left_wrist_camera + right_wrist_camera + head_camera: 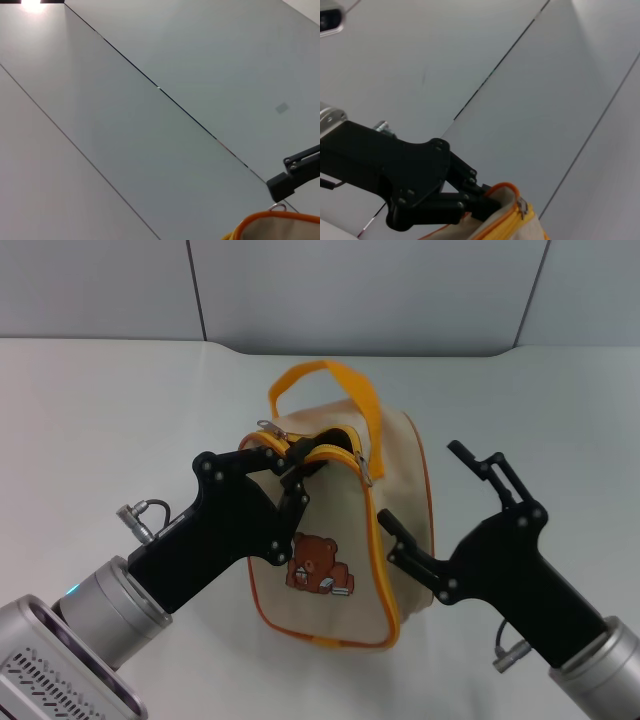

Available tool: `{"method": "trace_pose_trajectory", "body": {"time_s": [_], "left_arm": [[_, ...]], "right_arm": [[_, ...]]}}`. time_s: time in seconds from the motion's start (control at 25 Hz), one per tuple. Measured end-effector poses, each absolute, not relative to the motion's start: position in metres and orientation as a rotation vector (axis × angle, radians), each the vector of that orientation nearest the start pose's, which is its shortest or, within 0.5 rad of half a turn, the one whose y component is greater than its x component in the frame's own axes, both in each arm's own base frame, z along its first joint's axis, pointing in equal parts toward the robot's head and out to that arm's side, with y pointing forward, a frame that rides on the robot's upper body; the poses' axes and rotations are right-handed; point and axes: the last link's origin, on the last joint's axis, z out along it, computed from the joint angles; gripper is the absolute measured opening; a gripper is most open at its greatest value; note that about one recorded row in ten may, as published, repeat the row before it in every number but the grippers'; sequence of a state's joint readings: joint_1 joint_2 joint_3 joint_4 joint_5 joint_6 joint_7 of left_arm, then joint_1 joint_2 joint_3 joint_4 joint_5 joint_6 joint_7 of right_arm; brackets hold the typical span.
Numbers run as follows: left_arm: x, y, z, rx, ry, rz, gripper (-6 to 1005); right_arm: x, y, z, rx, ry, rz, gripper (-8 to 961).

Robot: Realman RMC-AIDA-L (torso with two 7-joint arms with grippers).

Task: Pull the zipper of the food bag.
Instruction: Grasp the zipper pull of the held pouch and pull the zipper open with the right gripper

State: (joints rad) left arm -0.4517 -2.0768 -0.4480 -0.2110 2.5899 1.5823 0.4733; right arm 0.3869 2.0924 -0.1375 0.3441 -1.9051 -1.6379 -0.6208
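Head view: left gripper (292,472) pinched on zipper (335,453) atop food bag (345,540) mid-table; right gripper (435,510) spread wide beside bag; unbraced, bag likely dragging or tipping on pull

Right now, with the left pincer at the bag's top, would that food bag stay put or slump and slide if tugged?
The food bag is probably floppy: its canvas mouth already gapes and buckles by the left pincer. It likely slides or tips, since it stands alone on a smooth table and the open right pincer is not bracing it. It looks light.
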Motion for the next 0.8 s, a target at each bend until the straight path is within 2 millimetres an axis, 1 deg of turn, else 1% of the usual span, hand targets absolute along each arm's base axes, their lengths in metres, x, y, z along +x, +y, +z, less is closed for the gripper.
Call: {"method": "trace_pose_trajectory", "body": {"time_s": [0.28, 0.8], "left_arm": [[-0.229, 0.267, -0.071, -1.926, 0.625, -0.793, 68], [-0.228, 0.266, -0.071, -1.926, 0.625, -0.798, 69]], "right_arm": [[0.231, 0.233, -0.091, -1.868, -0.471, 0.732, 846], [0.22, 0.232, -0.08, -1.786, -0.499, 0.814, 845]]}}
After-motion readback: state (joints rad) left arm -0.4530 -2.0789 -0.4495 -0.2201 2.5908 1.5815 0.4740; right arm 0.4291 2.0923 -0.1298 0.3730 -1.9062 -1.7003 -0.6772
